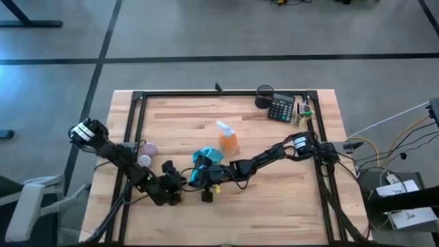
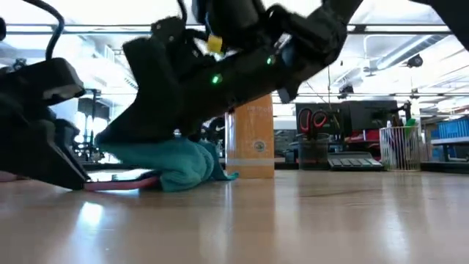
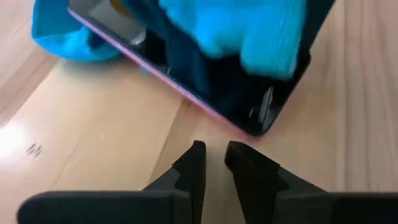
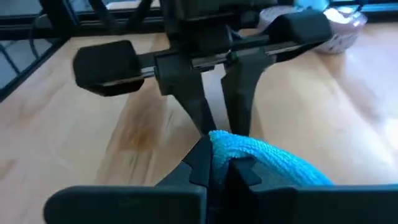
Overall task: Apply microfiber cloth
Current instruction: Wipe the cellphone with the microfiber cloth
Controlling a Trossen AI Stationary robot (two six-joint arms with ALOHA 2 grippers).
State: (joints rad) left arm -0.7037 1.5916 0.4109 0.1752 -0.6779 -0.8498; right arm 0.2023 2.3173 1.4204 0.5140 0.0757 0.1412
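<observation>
1. The microfiber cloth (image 1: pixel 203 167) lies bunched just below the middle of the high view, on the wooden table (image 1: pixel 274 213), below and to the left of the orange spray bottle (image 1: pixel 227 138).
2. In the low view the cloth (image 2: pixel 168 161) sits left of centre as a teal heap resting on the tabletop and over the edge of a thin pink-rimmed slab (image 2: pixel 121 178).
3. The right gripper (image 1: pixel 206 171) reaches in from the right of the high view and ends at the cloth; in the right wrist view its fingers (image 4: pixel 202 163) are pressed together on a fold of the turquoise fabric (image 4: pixel 267 155) at lower centre.
4. The left gripper (image 1: pixel 180 180) sits just left of the cloth in the high view. In the left wrist view its fingertips (image 3: pixel 194 155) stand a narrow gap apart, holding nothing, just short of the corner of the black phone-like slab (image 3: pixel 236 99).
5. The cloth (image 3: pixel 242 28) drapes over that slab across the top of the left wrist view.
6. A calculator (image 1: pixel 281 108) and a black cup (image 1: pixel 265 95) stand near the table's upper right edge in the high view, well apart from the cloth.
7. A pale round object (image 1: pixel 147 148) lies left of the cloth, near the left arm.
</observation>
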